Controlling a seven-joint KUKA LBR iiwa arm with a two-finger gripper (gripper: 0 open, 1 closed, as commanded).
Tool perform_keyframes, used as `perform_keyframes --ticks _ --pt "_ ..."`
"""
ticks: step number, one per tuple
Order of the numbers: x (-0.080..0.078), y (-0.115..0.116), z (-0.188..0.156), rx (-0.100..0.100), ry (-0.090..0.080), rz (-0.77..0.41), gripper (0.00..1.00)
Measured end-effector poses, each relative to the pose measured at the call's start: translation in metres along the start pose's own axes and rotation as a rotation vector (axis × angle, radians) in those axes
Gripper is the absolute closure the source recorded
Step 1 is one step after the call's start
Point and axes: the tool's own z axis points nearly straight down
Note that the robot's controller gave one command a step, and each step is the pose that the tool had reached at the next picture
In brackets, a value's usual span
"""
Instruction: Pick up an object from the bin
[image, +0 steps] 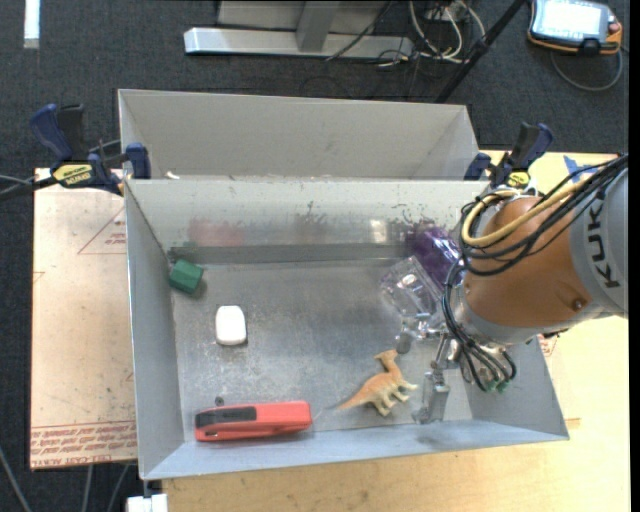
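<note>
Your pincer (436, 398), open or closed you cannot tell, sits just beside the tan toy dinosaur (384, 386); it may knock the toy aside or scrape the bin's front wall (330, 450).

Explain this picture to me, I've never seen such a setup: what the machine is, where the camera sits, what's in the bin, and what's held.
The machine is a robot arm with an orange cover, reaching in from the right. At its tip is the gripper, the part that grasps. The one camera looks down on a grey metal bin from above, slightly sideways. In the bin lie a green block, a white rounded piece, a red and black stapler-like tool, a tan toy dinosaur, a clear plastic piece and a purple thing. The gripper is down near the bin's floor, right beside the dinosaur. Nothing is visibly held.
</note>
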Motion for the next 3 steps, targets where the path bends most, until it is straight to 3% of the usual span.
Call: perform_keyframes --ticks 1,2,3 --pt "0.000 0.000 0.000 0.000 0.000 0.000 0.00" --pt "-0.001 0.003 0.052 0.000 -0.008 0.018 0.00" --pt "-0.008 0.009 0.078 -0.001 -0.008 0.044 0.00"
